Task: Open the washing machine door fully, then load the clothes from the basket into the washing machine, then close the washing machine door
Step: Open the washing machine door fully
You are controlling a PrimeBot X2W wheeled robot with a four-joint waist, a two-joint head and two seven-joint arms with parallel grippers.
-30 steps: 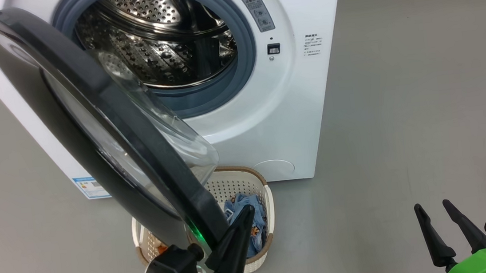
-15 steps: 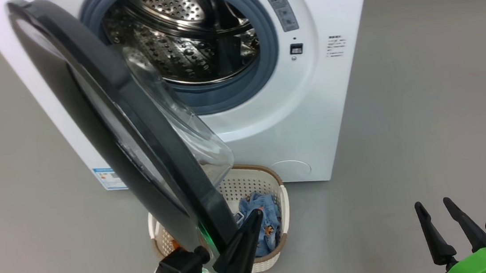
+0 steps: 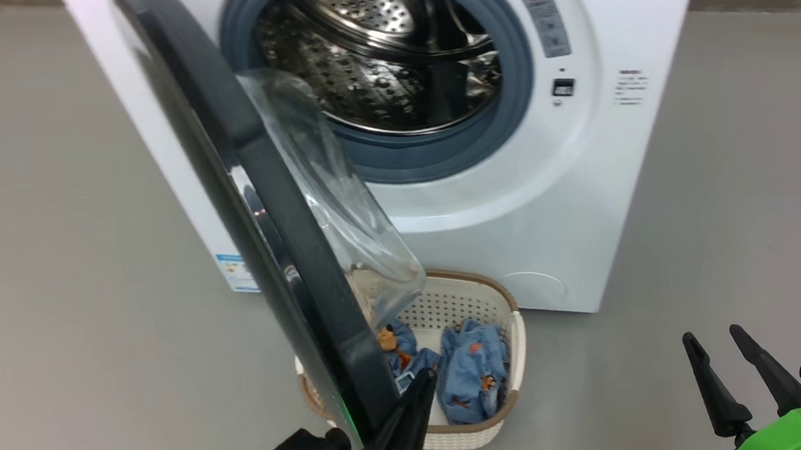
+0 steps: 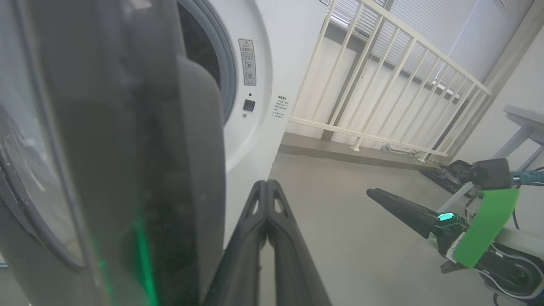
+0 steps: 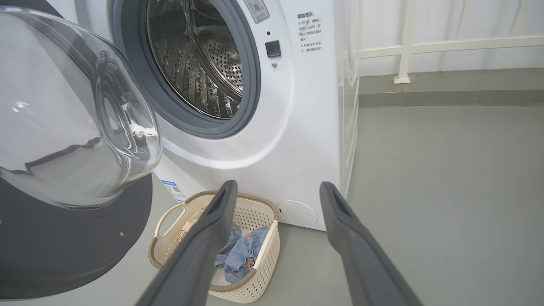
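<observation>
The washing machine door (image 3: pixel 275 215) is pressed outward by the left gripper (image 3: pixel 417 400), fingers together; the right gripper (image 3: pixel 711 335) is held spread for the clothes (image 3: pixel 469 365).

Smooth grey floor (image 3: pixel 39 215) runs to a white railing (image 5: pixel 406 42) against a pale wall (image 5: pixel 467 17).

Grey floor (image 3: pixel 735 185); white railing (image 5: pixel 407 42) by wall; grey table (image 4: pixel 527 117) beyond.
</observation>
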